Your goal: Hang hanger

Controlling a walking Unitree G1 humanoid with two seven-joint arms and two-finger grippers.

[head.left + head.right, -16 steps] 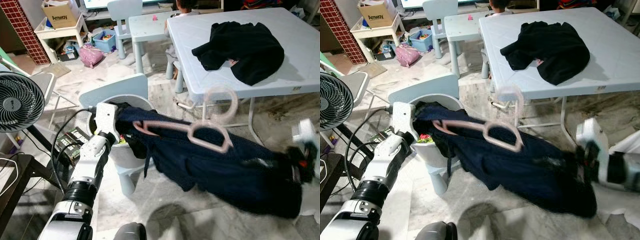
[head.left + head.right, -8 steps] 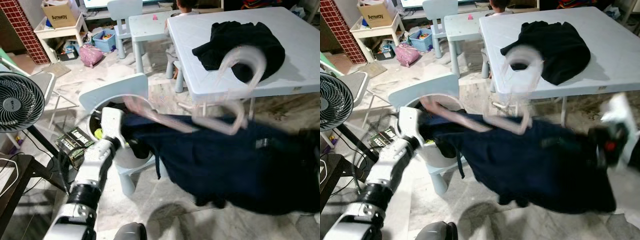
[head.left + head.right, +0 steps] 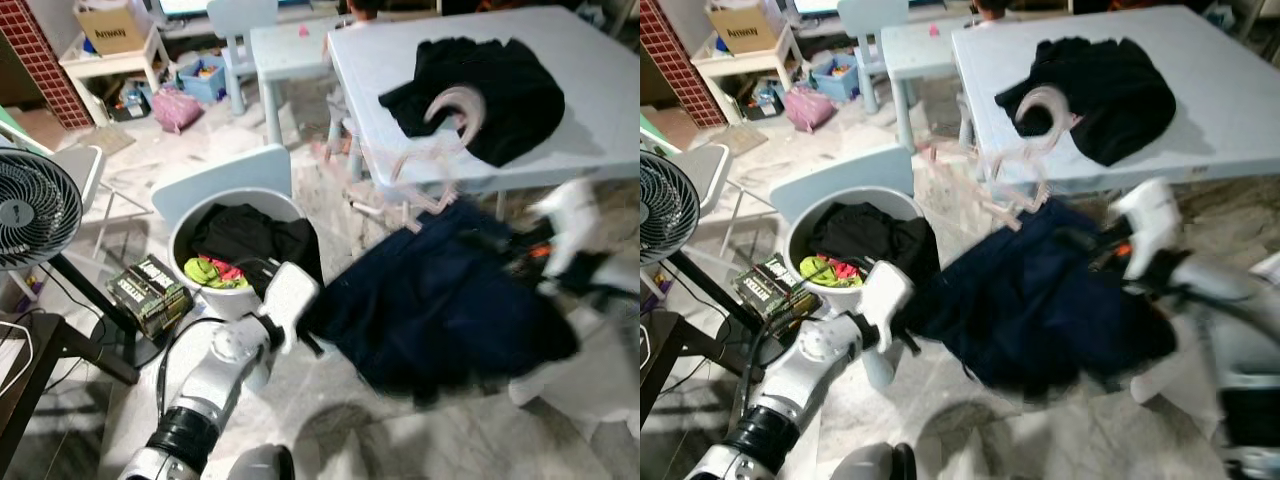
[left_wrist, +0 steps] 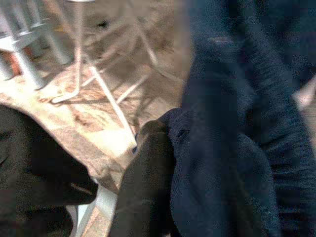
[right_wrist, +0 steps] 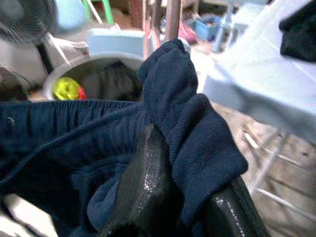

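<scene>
Item one, at our left: white laundry basket [image 3: 190, 232] on a light-blue chair, holding dark and bright-green clothes. Just beside its rim, our left gripper [image 3: 305, 325] with fingers pinched on the edge of the navy garment [image 3: 440, 310]. The garment spans across to our right gripper [image 3: 520, 262], fingers closed on its cloth. Pink hanger [image 3: 425, 165], blurred, above the garment at the near edge of the pale table [image 3: 600, 90], where black clothing [image 3: 500, 85] lies
</scene>
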